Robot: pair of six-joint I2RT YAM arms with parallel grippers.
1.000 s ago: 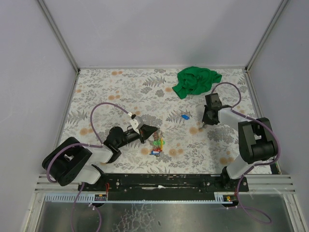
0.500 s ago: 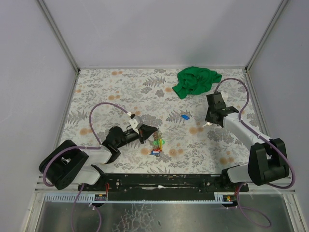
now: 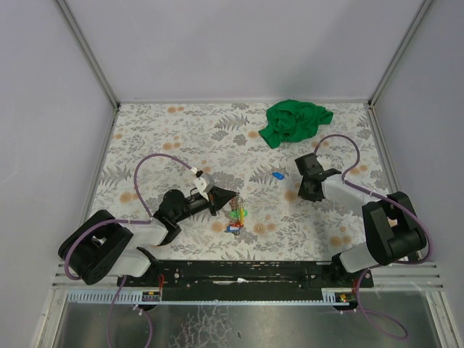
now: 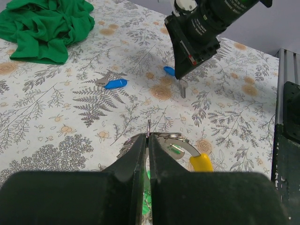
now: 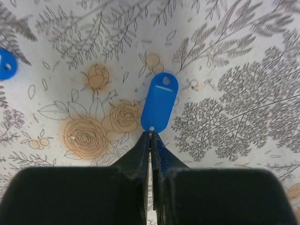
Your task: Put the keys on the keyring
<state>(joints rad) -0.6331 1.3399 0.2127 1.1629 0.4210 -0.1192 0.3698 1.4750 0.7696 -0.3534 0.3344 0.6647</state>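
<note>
Near the front middle of the flowered tabletop [image 3: 181, 138], the left claw [image 4: 148, 139] is closed on the thin wire of the keyring [image 4: 164, 135], and a small bunch of keys [image 3: 235, 216] with yellow, green, red and blue heads lies at that ring. Further right, the right claw [image 5: 151, 136] is shut and empty right by one blue key [image 5: 159, 107], while a second blue key [image 3: 276, 175] lies flat near it, in front of the green cloth [image 3: 296, 122]. The white lettering on the right arm is cut off in the left wrist view, so I cannot read it.
</note>
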